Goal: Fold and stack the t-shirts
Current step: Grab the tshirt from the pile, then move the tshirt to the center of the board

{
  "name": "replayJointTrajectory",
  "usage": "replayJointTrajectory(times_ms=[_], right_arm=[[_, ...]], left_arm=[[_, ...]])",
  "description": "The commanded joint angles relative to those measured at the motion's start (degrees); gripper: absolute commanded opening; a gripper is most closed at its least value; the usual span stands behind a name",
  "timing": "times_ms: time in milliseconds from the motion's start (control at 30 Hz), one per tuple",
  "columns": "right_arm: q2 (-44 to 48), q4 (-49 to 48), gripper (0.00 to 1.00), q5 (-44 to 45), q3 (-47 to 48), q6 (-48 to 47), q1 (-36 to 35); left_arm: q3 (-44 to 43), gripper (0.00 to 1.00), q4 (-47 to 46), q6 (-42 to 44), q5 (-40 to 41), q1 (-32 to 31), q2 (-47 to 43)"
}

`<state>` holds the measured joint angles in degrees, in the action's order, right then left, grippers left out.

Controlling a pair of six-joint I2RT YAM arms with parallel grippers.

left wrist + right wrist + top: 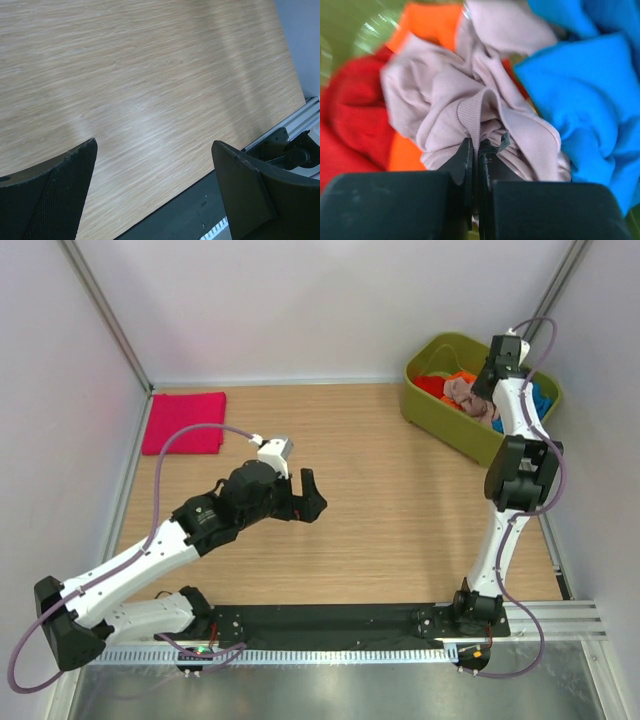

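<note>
From above, one folded magenta cloth t-shirt (184,423) lies far left on the wooden table (380,540); the olive-green plastic tub (445,432) stands far right. Left wrist: the left hand (154,145) is spread, empty. Right wrist: the right hand (479,147) pinches the crumpled dusty-pink cloth t-shirt (445,95) in the tub; apparently most folding remains.

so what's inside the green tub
Crumpled shirts fill the tub: a pink one on top, pinched by the right gripper, red, orange and blue ones around it. Anything beneath them is covered.
</note>
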<state>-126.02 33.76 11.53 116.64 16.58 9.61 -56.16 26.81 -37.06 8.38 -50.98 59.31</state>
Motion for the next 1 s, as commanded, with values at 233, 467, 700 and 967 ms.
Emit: replayJointTrajectory(times_ms=[233, 467, 700, 967], right_arm=[[20.54, -14.42, 0.01, -20.82, 6.66, 6.79, -0.46], [34.06, -19.24, 0.01, -40.66, 10.47, 17.85, -2.66], [51.03, -24.55, 0.01, -46.35, -10.18, 23.86, -12.47], [63.53, -22.33, 0.18, -35.01, -57.54, 21.12, -29.36]], left_arm=[[-2.72, 0.98, -2.29, -1.0, 1.89, 0.0, -3.05], [-8.42, 0.98, 4.56, 0.93, 11.9, 0.79, -5.87], [-15.29, 0.98, 14.58, -0.91, 12.72, 5.89, -6.4], [-9.15, 0.98, 20.74, -3.81, 13.59, 6.69, -11.05]])
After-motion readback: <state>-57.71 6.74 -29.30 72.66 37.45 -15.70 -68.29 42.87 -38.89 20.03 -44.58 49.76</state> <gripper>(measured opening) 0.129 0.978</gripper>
